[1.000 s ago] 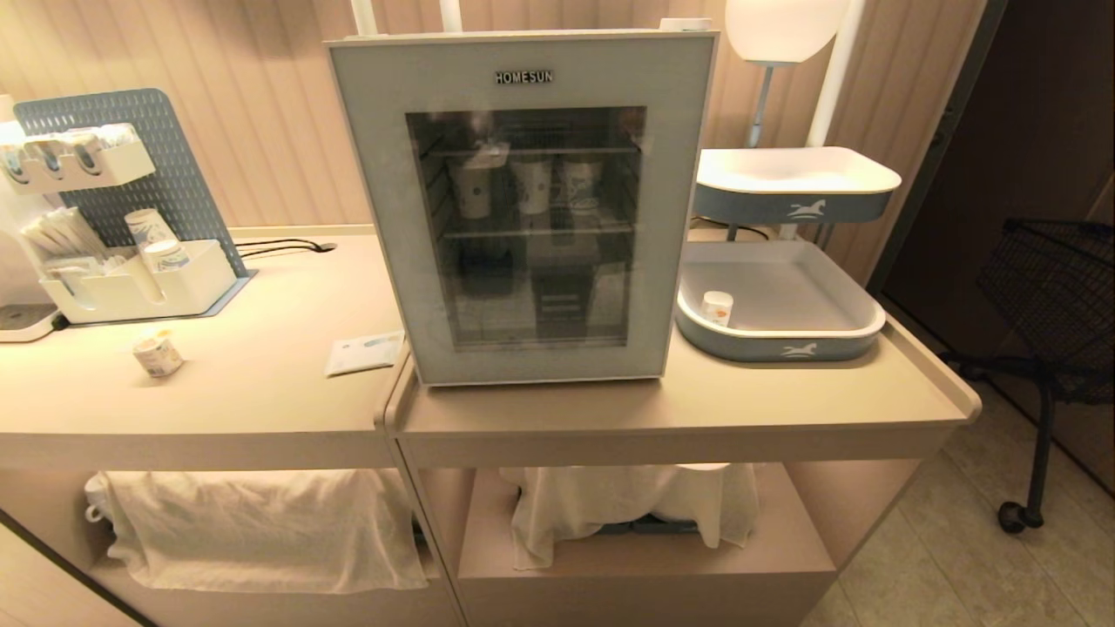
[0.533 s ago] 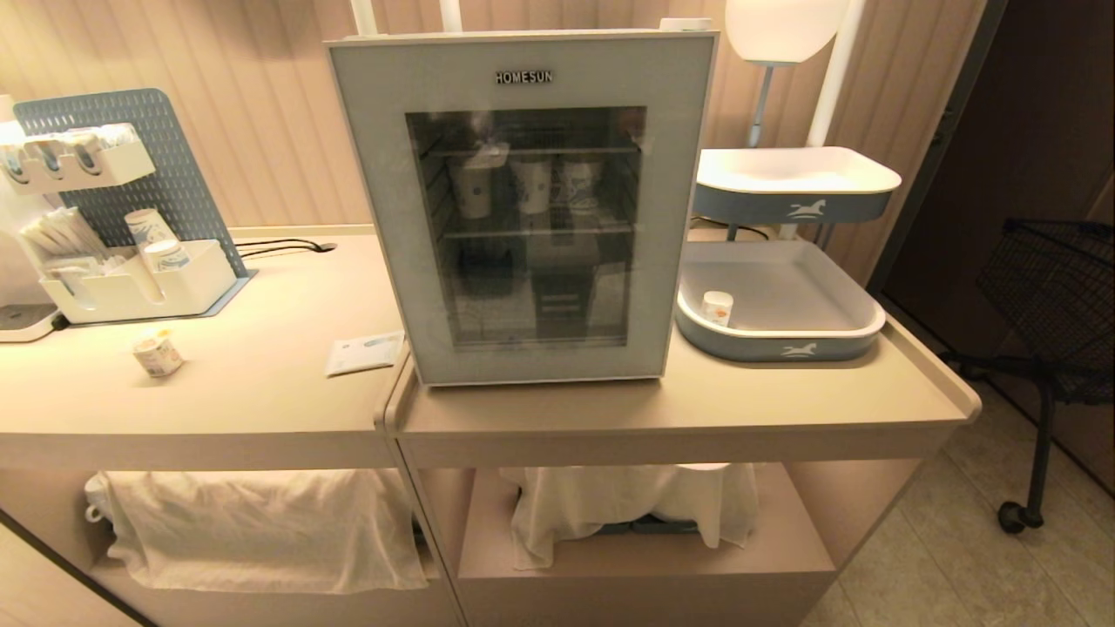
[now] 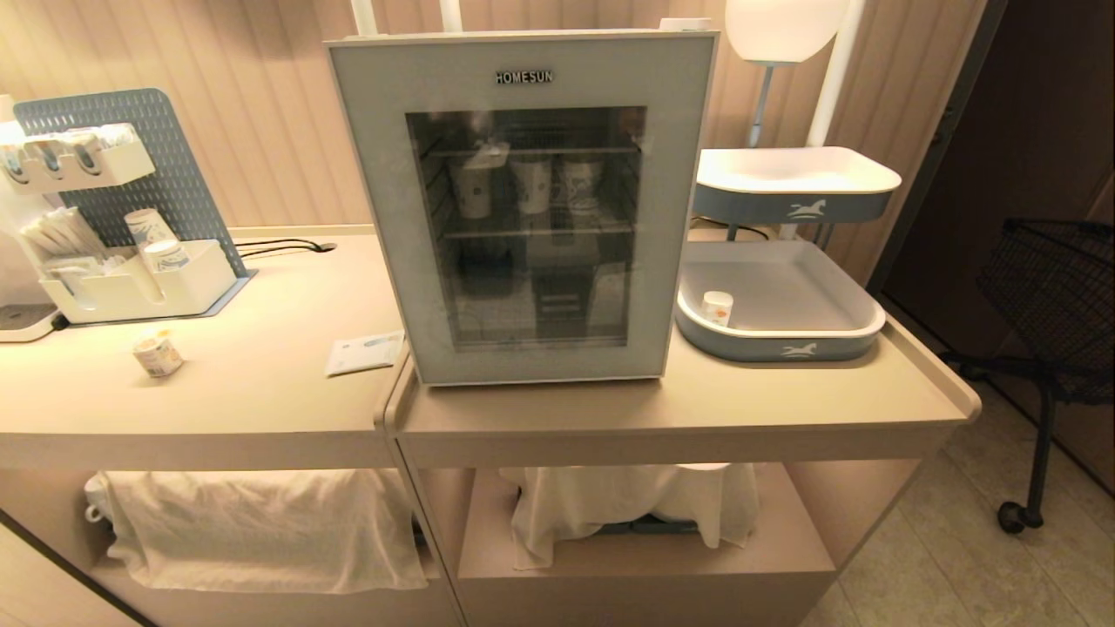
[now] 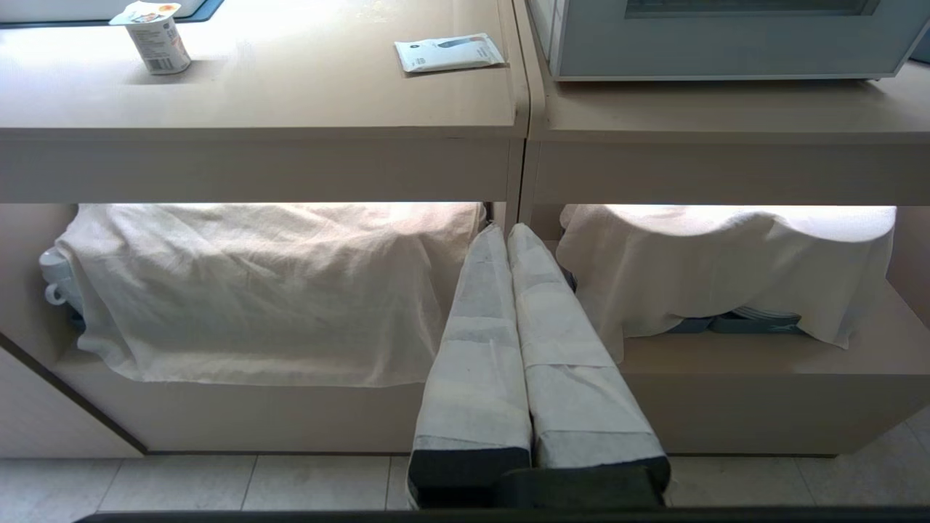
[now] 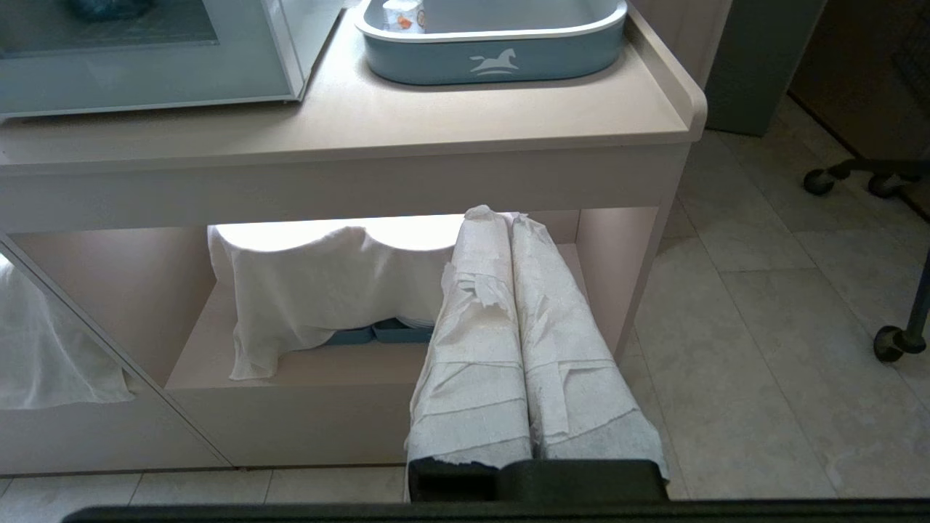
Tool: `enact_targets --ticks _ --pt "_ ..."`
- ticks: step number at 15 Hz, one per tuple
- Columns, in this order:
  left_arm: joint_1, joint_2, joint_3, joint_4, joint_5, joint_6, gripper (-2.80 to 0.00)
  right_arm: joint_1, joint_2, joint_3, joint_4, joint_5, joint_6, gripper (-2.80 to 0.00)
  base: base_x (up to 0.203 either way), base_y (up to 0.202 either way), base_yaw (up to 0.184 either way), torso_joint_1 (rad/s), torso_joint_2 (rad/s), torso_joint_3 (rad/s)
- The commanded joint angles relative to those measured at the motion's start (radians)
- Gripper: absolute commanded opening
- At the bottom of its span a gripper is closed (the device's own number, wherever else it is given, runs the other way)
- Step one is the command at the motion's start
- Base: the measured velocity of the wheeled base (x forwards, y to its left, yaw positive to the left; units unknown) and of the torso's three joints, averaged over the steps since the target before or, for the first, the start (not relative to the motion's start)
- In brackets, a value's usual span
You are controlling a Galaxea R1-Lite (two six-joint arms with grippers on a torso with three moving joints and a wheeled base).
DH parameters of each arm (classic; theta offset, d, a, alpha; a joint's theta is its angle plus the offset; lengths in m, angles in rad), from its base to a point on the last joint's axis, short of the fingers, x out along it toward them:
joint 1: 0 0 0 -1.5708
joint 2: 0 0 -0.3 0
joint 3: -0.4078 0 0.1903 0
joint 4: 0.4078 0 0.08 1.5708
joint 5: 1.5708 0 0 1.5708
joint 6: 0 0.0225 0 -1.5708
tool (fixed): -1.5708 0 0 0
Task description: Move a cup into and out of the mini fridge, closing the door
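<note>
Cup (image 3: pixel 158 354) on the counter, well left of the fridge (image 3: pixel 523 205), whose door (image 3: pixel 523 348) is shut. Both grippers (image 4: pixel 506 236) (image 5: pixel 494 218) closed, empty, parked low. Nothing begun; door-opening probably comes first.

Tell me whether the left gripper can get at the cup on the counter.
Probably yes. The cup stands alone on the open counter, nothing around it. The left gripper is shut and parked low below the counter edge, so it must rise and open first.
</note>
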Motion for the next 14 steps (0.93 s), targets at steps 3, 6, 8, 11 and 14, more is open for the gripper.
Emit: enact_targets --ticks 3,6,8,11,14 --pt "0.000 0.000 0.002 0.000 0.000 -0.001 -2.80 0.000 0.001 0.000 0.000 0.000 -0.001 -2.80 0.000 0.000 0.000 0.000 0.00 0.000" --pt "0.000 0.000 0.002 0.000 0.000 -0.001 -2.80 0.000 0.001 0.000 0.000 0.000 -0.001 -2.80 0.000 0.000 0.000 0.000 0.00 0.000" --pt "0.000 0.000 0.002 0.000 0.000 -0.001 -2.80 0.000 0.001 0.000 0.000 0.000 -0.001 -2.80 0.000 0.000 0.000 0.000 0.00 0.000" --pt "0.000 0.000 0.002 0.000 0.000 -0.001 -2.80 0.000 0.001 0.000 0.000 0.000 -0.001 -2.80 0.000 0.000 0.000 0.000 0.00 0.000" --pt "0.000 0.000 0.002 0.000 0.000 -0.001 -2.80 0.000 0.001 0.000 0.000 0.000 -0.001 -2.80 0.000 0.000 0.000 0.000 0.00 0.000"
